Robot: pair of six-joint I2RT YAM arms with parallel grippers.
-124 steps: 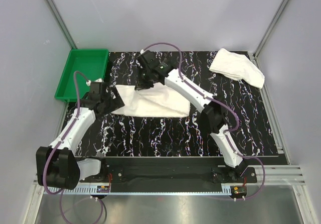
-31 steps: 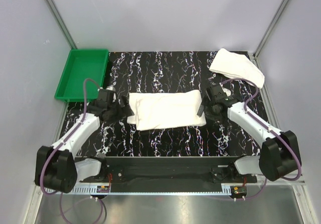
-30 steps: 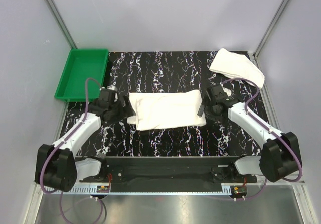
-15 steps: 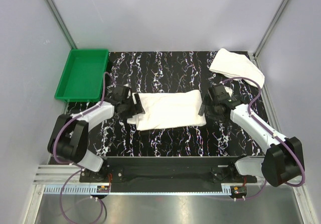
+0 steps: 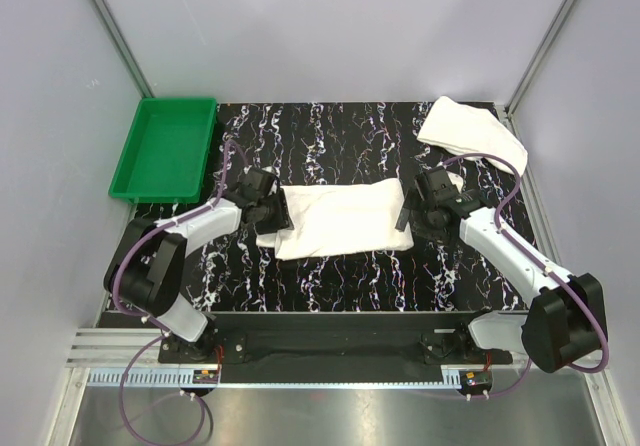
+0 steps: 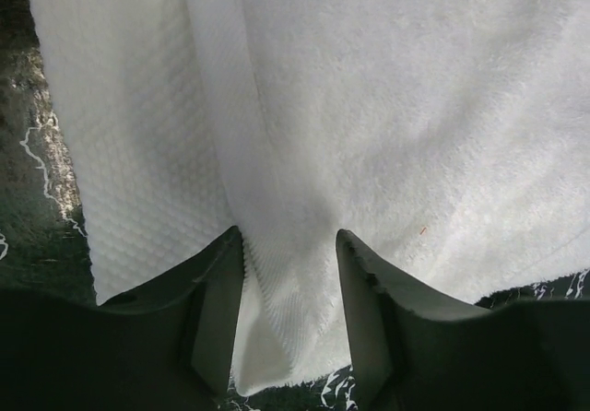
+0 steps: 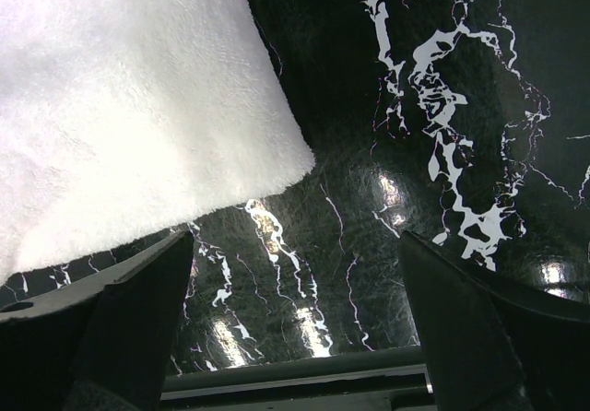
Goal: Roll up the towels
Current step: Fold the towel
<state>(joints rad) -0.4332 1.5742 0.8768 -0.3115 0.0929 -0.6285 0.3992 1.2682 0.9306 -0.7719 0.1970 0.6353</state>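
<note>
left gripper [image 6: 288, 236] is closing on only a thin ridge at the left end of the towel [image 5: 340, 216] on the desk [image 5: 330, 126], right gripper [image 7: 290, 245] hangs spread beside its right corner, so the roll probably slips or goes crooked.

Your left arm [image 5: 198, 224] lies low, bent inward, left gripper [image 6: 288, 243] closing on a towel [image 6: 396, 107] fold; your right gripper [image 7: 295, 245] hangs spread wide.

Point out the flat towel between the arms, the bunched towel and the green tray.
flat towel [image 5: 345, 216]: top external view, middle of the spread cloth.
bunched towel [image 5: 472, 134]: top external view, centre of the heap at the far right.
green tray [image 5: 165, 151]: top external view, its bare floor.
</note>
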